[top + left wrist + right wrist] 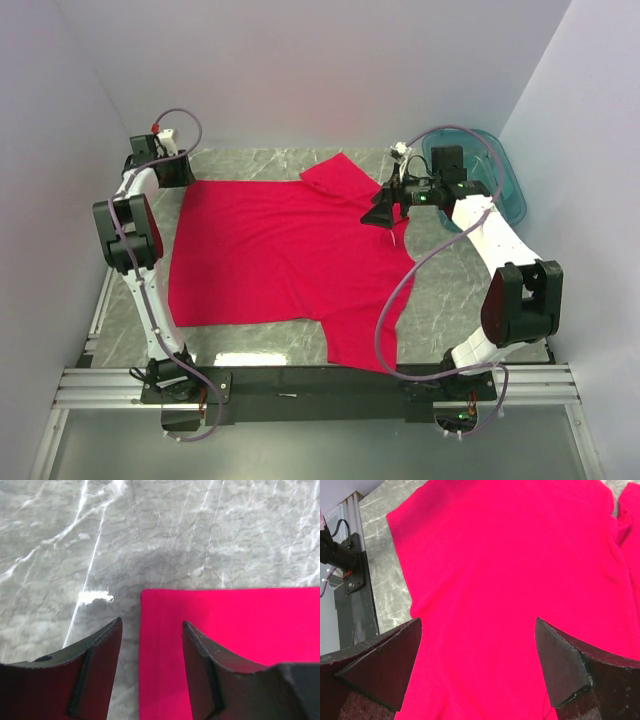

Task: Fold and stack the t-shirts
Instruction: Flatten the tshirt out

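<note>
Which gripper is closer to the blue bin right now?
Right. The right gripper hovers over the shirt just left of the bin; the left gripper is at the shirt's far corner, across the table.

The left arm point(128, 232) is stretched straight forward along the left side. The left end effector point(151, 625) is pointed downward close over the surface point(165, 535), and its 2 fingers point(95, 670) are held apart by a clear gap. The right arm point(505, 262) is bent at the elbow and turned inward toward the middle, and the right end effector point(477, 622) is held tilted downward with its 2 fingers spread wide, 1 seen at each lower corner of the wrist view.
</note>
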